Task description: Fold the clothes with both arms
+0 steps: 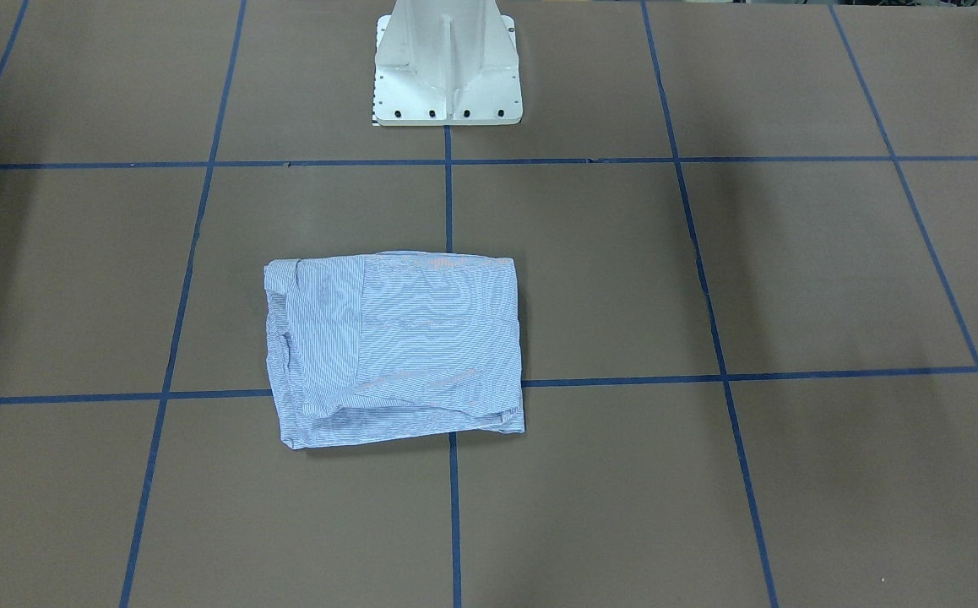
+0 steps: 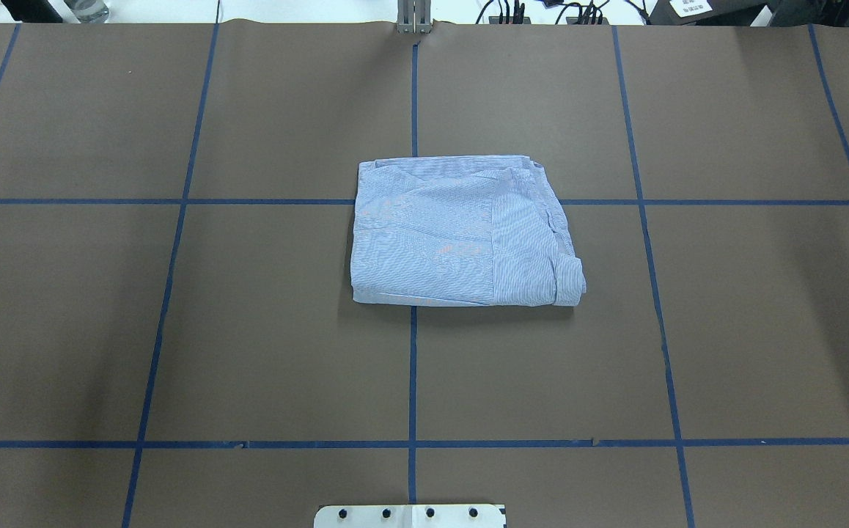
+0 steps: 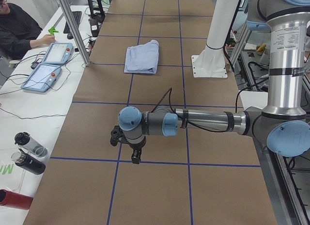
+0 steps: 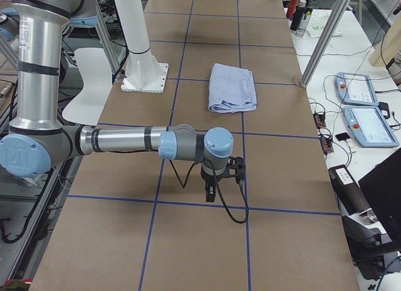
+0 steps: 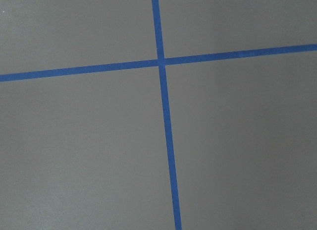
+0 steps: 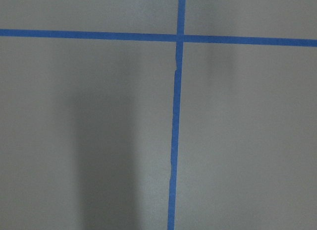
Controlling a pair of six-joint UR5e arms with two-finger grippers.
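The light blue-and-white striped shirt lies folded into a flat rectangle on the brown table, in the middle near a crossing of blue tape lines. It also shows in the overhead view and in both side views. Neither arm appears in the overhead or front views. My left gripper hangs well above bare table, far from the shirt, toward the table's left end. My right gripper hangs the same way toward the right end. I cannot tell whether either is open or shut. Both wrist views show only table and tape.
The white pedestal base stands at the robot's side of the table. An operator sits at a side desk with teach pendants. Bottles and a metal post stand along that edge.
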